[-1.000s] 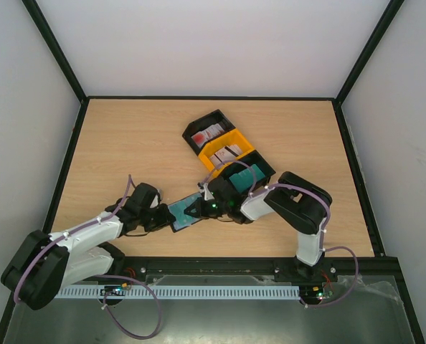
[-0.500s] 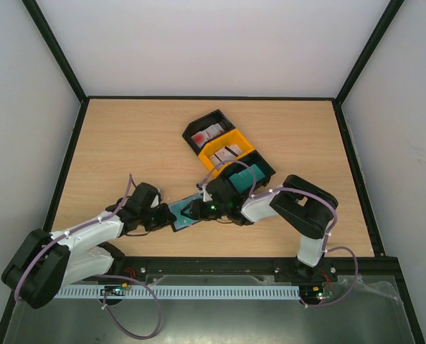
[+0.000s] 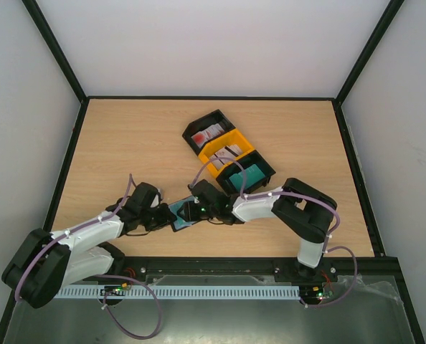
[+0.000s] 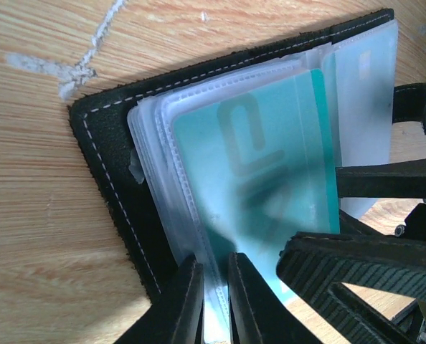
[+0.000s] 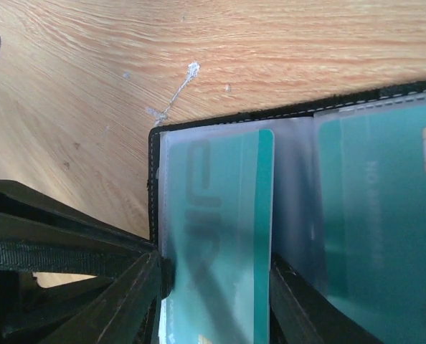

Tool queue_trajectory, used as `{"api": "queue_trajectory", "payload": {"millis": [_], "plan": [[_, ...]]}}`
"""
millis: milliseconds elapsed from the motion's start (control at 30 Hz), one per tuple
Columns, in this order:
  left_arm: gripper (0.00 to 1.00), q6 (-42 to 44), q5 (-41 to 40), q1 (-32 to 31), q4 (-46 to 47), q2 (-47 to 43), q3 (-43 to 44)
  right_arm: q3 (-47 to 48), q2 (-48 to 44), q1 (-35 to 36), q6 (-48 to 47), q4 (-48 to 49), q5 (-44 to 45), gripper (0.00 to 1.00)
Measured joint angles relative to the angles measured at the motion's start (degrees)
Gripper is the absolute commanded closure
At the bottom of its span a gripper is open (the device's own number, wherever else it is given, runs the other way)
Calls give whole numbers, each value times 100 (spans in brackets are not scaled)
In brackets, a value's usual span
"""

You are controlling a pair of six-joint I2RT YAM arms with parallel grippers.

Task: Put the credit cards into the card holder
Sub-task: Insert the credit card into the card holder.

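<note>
The black card holder (image 3: 178, 215) lies open on the table between both grippers. In the left wrist view its leather cover (image 4: 105, 165) frames clear sleeves, and a teal credit card (image 4: 270, 165) sits inside one of them. My left gripper (image 4: 214, 301) is shut on the sleeve's edge. In the right wrist view my right gripper (image 5: 214, 301) stands open, one finger on each side of that teal card (image 5: 231, 215). A second teal card (image 5: 385, 215) fills the neighbouring sleeve. From above, the left gripper (image 3: 166, 216) and right gripper (image 3: 186, 211) meet over the holder.
Three trays stand in a diagonal row behind the holder. The far black tray (image 3: 207, 131) holds red-and-white cards, the yellow tray (image 3: 224, 150) holds pale cards, and the near black tray (image 3: 250, 174) holds teal cards. A white scratch (image 5: 173, 97) marks the wood.
My right gripper has opened and tilted over the holder, uncovering the tray of teal cards. The left gripper has kept its grip and place.
</note>
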Motion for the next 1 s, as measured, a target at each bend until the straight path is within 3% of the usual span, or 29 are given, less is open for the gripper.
{"api": "queue_trajectory", "payload": {"millis": [200, 267, 367, 500, 600, 833, 1000], "plan": [[84, 2, 7, 0, 20, 0, -4, 323, 0, 188, -267, -664, 531, 60], [84, 0, 0, 0, 17, -13, -4, 396, -13, 221, -310, -835, 697, 56], [83, 0, -68, 0, -9, -70, -4, 431, -125, 267, -380, -1104, 986, 42], [78, 4, -179, 0, -179, -282, -2, 492, -286, 264, -398, -1478, 1202, 38], [77, -4, -208, 0, -249, -358, -2, 568, -291, 260, -409, -1648, 1220, 41], [79, -13, -223, 0, -247, -365, -2, 654, -264, 262, -511, -1895, 1147, 63], [80, -11, -205, 0, -146, -168, -2, 837, -109, 267, -625, -1978, 1027, 65]]}}
